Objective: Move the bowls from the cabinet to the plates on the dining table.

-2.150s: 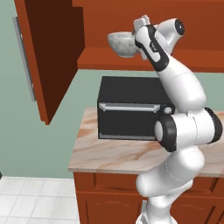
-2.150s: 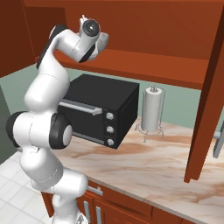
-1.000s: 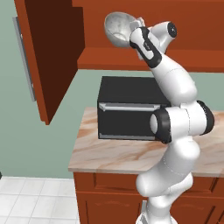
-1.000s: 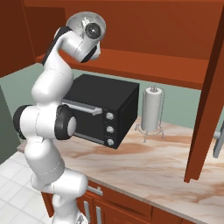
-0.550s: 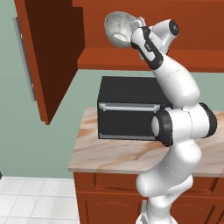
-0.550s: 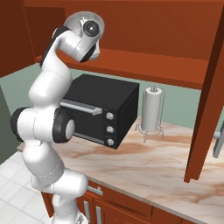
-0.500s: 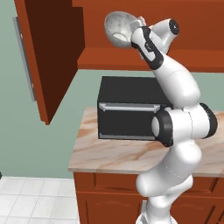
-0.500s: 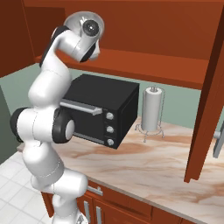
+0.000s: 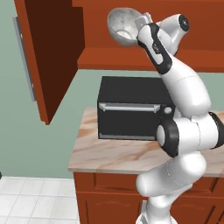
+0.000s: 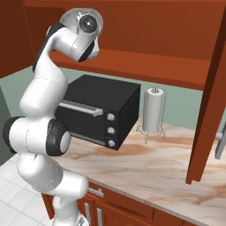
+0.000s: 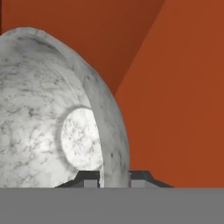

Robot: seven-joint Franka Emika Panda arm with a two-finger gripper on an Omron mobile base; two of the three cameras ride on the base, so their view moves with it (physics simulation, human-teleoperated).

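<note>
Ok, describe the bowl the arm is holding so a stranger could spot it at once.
Look up at the open reddish-brown wall cabinet above the black oven. In front of its shelf, the gripper pinches the rim of a bowl tipped on its side. It is white-grey speckled marble, the one pale round thing against the wood.

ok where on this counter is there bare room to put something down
Bare marble lies in front of the black oven along the counter edge, and wider right of the paper towel holder toward the open cabinet door. The back corner is crowded.
</note>
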